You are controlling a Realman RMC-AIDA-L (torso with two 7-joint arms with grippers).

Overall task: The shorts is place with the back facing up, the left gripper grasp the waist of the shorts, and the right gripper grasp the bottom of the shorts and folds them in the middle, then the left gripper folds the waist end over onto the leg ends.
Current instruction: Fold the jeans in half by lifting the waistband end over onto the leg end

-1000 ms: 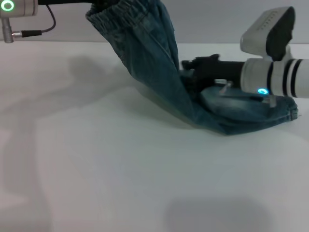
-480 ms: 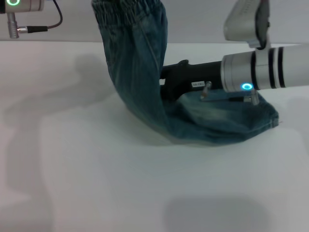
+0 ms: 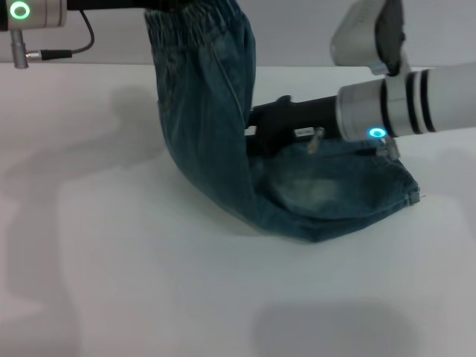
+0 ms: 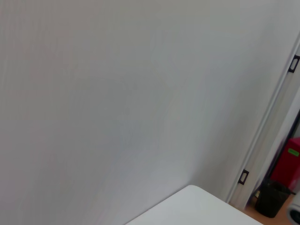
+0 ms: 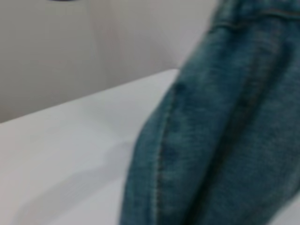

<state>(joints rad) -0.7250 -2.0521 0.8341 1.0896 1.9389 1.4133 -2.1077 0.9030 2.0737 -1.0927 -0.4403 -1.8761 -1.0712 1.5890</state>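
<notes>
Head view: the left gripper point(image 3: 160, 6) is gripping the waist point(image 3: 195, 16) aloft, shorts point(image 3: 223, 149) hanging toward the leg ends point(image 3: 401, 190), which lie rightward on the table point(image 3: 149, 282). The right gripper point(image 3: 260, 130) is reaching behind the fabric; its grip cannot be told.

Left wrist view: mostly a wall, with a table corner.

Right wrist view: denim is hanging close.

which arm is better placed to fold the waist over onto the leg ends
Left. The left pincer holds the waist of the shorts raised above the table; the right pincer sits low behind the draped denim by the leg ends.
</notes>
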